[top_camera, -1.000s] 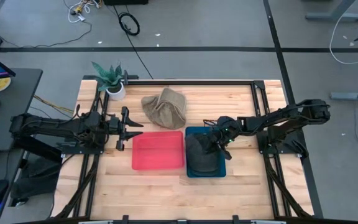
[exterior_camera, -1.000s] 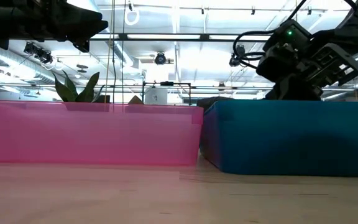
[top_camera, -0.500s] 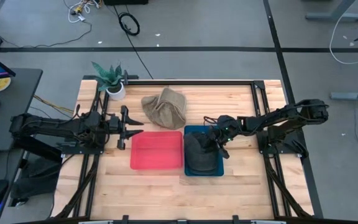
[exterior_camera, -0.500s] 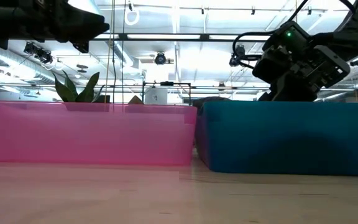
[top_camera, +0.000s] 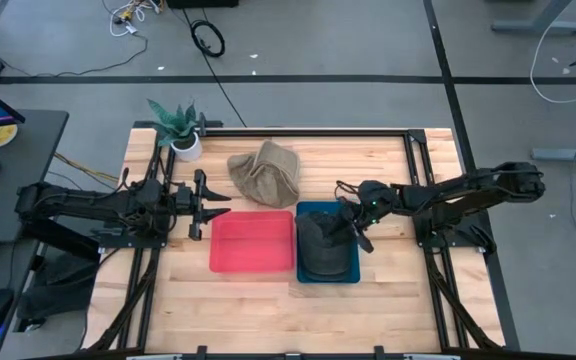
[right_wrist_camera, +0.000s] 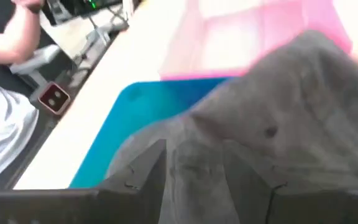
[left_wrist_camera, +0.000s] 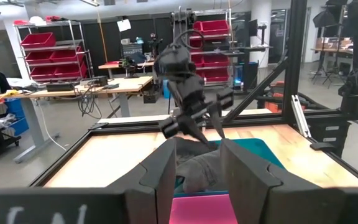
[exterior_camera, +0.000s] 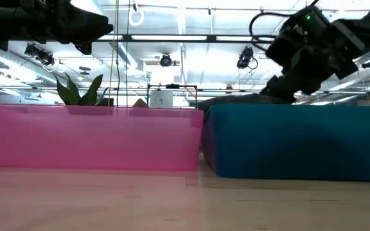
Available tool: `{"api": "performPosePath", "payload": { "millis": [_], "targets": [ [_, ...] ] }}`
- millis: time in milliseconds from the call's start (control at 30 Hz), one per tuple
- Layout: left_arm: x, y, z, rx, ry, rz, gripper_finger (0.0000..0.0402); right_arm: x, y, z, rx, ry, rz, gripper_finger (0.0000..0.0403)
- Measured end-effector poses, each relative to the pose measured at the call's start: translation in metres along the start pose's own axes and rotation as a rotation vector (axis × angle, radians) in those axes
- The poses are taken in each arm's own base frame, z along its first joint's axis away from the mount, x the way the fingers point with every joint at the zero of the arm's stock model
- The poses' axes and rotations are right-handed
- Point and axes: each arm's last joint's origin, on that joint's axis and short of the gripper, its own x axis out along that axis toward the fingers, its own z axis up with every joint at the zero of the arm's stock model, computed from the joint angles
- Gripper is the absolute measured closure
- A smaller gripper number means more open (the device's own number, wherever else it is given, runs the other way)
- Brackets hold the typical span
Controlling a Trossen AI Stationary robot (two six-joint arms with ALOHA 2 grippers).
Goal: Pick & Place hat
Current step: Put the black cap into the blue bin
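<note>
A dark grey hat (top_camera: 323, 250) lies crumpled inside the blue bin (top_camera: 303, 210), its top showing just above the bin's rim (exterior_camera: 236, 99). My right gripper (top_camera: 353, 232) hovers open just above the hat's right side, fingers slanting down toward it (right_wrist_camera: 194, 180); in the left wrist view its spread fingers (left_wrist_camera: 196, 127) stand over the hat (left_wrist_camera: 197, 165). A tan hat (top_camera: 265, 172) rests on the table behind the bins. My left gripper (top_camera: 218, 205) waits open, left of the pink bin (top_camera: 253, 245).
The pink bin (exterior_camera: 88, 138) stands against the blue bin's (exterior_camera: 294, 141) left side. A potted plant (top_camera: 178, 125) sits at the far left corner. Black frame rails run along the table's left and right sides. Bare wood lies in front of both bins.
My right gripper has opened and let go of the dark hat, then risen and drawn back a little toward the table's right edge. The hat has stayed in the blue bin. Both bins have slid slightly toward the table's left.
</note>
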Motion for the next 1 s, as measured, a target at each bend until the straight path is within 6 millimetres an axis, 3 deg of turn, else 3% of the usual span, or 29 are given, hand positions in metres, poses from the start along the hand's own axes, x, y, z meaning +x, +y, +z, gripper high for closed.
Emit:
{"api": "performPosePath", "payload": {
  "millis": [267,367,700,867,1000],
  "targets": [
    [0.000,0.001,0.000,0.000,0.002,0.038,0.0271,-0.016,0.006,0.028,-0.198,-0.249,-0.173,0.0242],
    [0.000,0.001,0.000,0.000,0.002,0.038,0.0271,-0.015,0.002,0.032,-0.176,-0.304,-0.301,0.0243],
    [0.000,0.001,0.000,0.000,0.002,0.037,0.0271,0.013,-0.014,0.020,-0.194,-0.252,-0.292,0.0243],
    [0.000,0.001,0.000,0.000,0.002,0.038,0.0271,0.024,-0.013,0.038,-0.198,-0.268,-0.235,0.0243],
    [0.000,0.001,0.000,0.000,0.002,0.038,0.0271,0.044,-0.015,0.040,-0.168,-0.115,-0.222,0.0243]
  ]
}}
